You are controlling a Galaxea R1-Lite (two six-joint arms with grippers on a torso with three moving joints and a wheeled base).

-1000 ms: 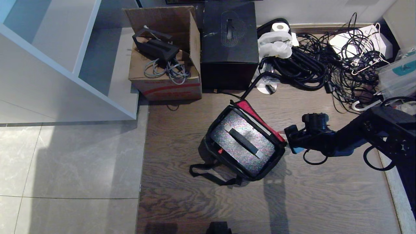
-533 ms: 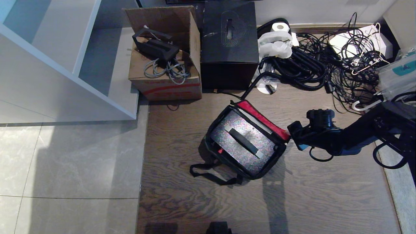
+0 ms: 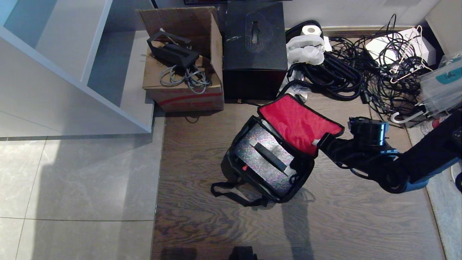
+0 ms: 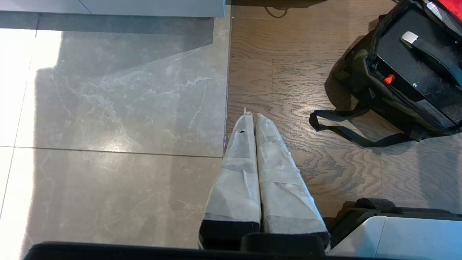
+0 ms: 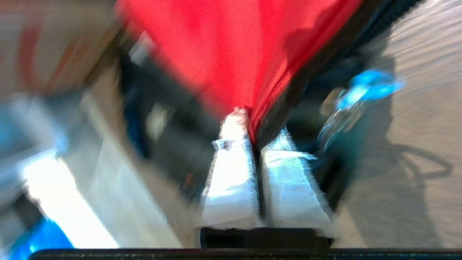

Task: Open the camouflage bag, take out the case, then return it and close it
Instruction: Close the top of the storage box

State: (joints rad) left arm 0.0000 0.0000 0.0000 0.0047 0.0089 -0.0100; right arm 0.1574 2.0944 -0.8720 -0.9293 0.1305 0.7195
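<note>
Camouflage bag [image 3: 274,159] sits open on the wood floor, its red-lined lid [image 3: 299,122] raised, the case [image 3: 265,160] inside. Right gripper [image 3: 325,141] is pinched tight on the lid's edge. Left gripper [image 4: 251,117] hangs over the floor beside the bag, fingers pressed together.

The right arm [image 3: 404,164] is black with blue joint accents and looping black cables; both pincers' fingers [image 4: 252,173] wear pale grey wrapping.
</note>
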